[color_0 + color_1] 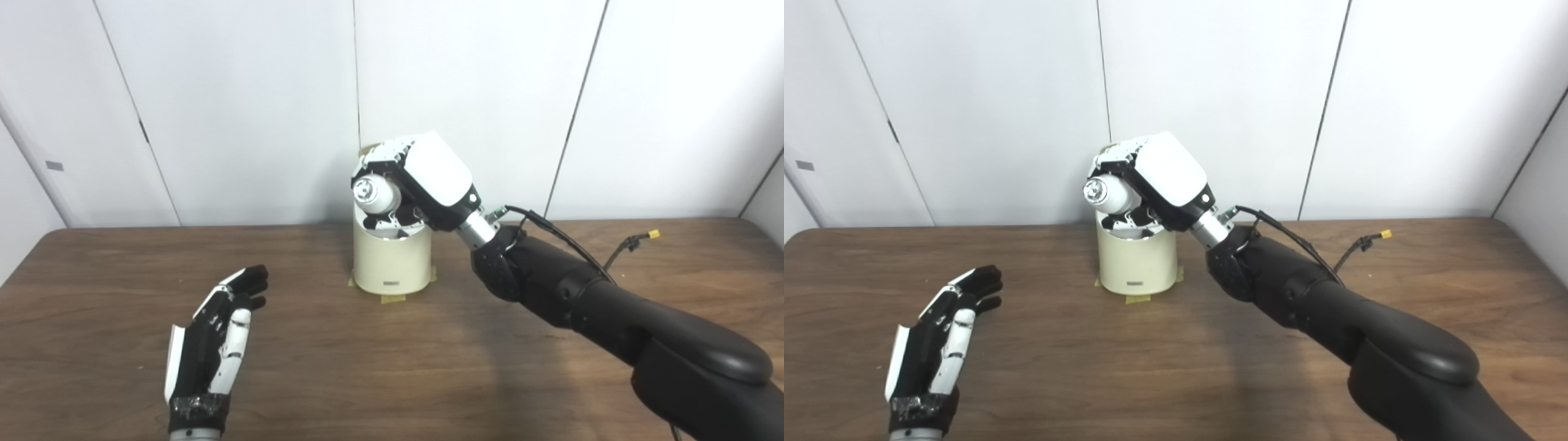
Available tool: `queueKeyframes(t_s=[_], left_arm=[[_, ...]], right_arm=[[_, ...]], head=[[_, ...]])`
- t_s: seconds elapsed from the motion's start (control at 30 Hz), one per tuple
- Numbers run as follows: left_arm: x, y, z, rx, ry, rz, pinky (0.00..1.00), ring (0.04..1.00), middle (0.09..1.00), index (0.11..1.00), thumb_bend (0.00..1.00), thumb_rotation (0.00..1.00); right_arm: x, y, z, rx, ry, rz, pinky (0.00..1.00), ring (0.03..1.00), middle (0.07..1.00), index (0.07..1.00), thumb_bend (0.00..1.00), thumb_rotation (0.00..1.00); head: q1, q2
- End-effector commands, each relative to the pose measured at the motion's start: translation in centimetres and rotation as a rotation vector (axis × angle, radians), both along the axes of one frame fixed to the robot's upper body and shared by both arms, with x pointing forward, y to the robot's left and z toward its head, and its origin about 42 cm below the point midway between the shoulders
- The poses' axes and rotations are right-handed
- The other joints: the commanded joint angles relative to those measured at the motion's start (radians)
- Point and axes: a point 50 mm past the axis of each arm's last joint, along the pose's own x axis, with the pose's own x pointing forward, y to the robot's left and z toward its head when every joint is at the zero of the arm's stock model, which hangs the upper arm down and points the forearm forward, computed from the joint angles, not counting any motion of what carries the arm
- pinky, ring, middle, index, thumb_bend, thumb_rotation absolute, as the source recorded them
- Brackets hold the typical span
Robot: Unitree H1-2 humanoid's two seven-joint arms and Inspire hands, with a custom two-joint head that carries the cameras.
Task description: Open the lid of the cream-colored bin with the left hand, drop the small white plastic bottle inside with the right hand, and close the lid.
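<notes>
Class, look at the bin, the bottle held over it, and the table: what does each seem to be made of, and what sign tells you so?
Cream-colored bin: probably plastic or painted metal, shown by its smooth, even, faintly glossy wall. Small white plastic bottle in the right hand: likely plastic, shown by its glossy white body. Table: wood or wood-look laminate, shown by its brown grain streaks and dull sheen.
</notes>
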Motion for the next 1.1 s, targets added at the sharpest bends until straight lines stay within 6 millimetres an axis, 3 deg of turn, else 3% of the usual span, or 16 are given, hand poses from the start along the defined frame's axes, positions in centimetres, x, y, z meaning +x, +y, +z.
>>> queueKeyframes(t_s=[0.0,1.07], left_arm=[[-1.65,-0.33,0.00,-0.012,-0.029,0.013,0.77,0.801,0.797,0.779,0.26,0.69],[-1.37,-0.40,-0.27,-0.003,-0.017,0.005,0.77,0.803,0.800,0.782,0.27,0.71]], right_arm=[[0.76,-0.21,2.57,0.045,-0.039,0.009,0.38,0.454,0.493,0.464,0.52,0.00],[0.87,-1.09,2.45,0.099,-0.013,-0.014,0.43,0.442,0.496,0.486,0.52,0.00]], head=[[0.001,0.000],[-0.012,-0.002]])
